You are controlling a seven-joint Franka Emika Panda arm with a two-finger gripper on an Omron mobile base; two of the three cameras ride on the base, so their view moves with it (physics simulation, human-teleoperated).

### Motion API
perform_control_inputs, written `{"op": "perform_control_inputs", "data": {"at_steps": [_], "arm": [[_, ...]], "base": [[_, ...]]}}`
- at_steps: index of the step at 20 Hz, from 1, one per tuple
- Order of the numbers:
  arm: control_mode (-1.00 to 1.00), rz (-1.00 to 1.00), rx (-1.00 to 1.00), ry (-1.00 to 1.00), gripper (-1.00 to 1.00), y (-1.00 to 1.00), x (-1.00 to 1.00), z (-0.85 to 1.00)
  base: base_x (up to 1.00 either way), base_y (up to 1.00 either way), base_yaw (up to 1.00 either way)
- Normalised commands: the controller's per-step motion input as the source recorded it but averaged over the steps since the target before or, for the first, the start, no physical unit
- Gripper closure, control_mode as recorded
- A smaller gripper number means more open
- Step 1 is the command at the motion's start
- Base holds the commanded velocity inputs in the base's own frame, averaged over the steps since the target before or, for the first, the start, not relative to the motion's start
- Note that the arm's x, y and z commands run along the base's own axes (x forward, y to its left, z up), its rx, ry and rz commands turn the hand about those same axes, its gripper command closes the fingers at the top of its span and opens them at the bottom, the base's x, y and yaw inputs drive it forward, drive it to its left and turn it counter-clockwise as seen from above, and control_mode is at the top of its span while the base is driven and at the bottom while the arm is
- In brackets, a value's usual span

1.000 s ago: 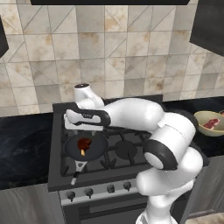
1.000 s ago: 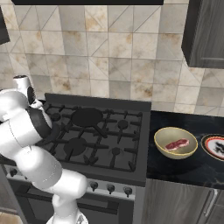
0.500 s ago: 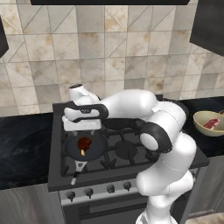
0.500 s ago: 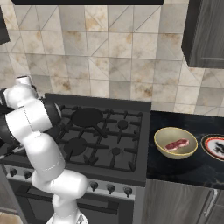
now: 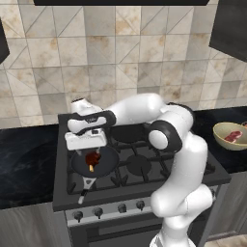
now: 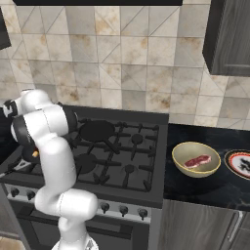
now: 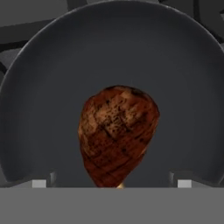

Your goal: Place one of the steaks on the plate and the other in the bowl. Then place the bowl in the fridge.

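Note:
A dark reddish-brown steak [image 7: 117, 135] lies in a black frying pan [image 7: 52, 87] on the stove's front-left burner. My gripper [image 7: 111, 183] hangs open just above it, one fingertip on each side of the meat and apart from it. The left base view shows the same gripper [image 5: 91, 152] pointing down over that steak [image 5: 90, 161]. The pinkish-red steak [image 6: 197, 160] rests inside the tan bowl [image 6: 183, 163] on the dark counter right of the stove. Beside the bowl sits the patterned plate [image 6: 229, 163]. The fridge is out of view.
The black gas stove [image 6: 122, 161] has raised grates and a row of knobs along its front. The pan handle [image 5: 84, 189] points toward the stove's front edge. A tiled wall stands behind, and a dark cabinet [image 6: 229, 39] hangs at the upper right.
The arm has stretched further left and the hand has come down over the pan toward the dark steak. The jaws stayed open. Steaks, bowl and plate have not moved.

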Motion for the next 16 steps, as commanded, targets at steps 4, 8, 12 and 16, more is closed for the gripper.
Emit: {"op": "perform_control_inputs", "data": {"at_steps": [4,8,12,16], "arm": [[-1.0,0.0,-0.02,0.13,-1.0,0.0,-0.02,-0.21],[-1.0,0.0,-0.01,0.08,-1.0,-0.02,-0.21,-0.17],[-1.0,0.0,0.0,0.01,-1.0,-0.13,-0.56,-0.1],[-1.0,0.0,0.0,-0.01,-1.0,-0.35,-0.22,-0.28]], "base": [[0.0,0.0,0.0],[0.0,0.0,0.0],[0.0,0.0,0.0],[0.0,0.0,0.0]]}}
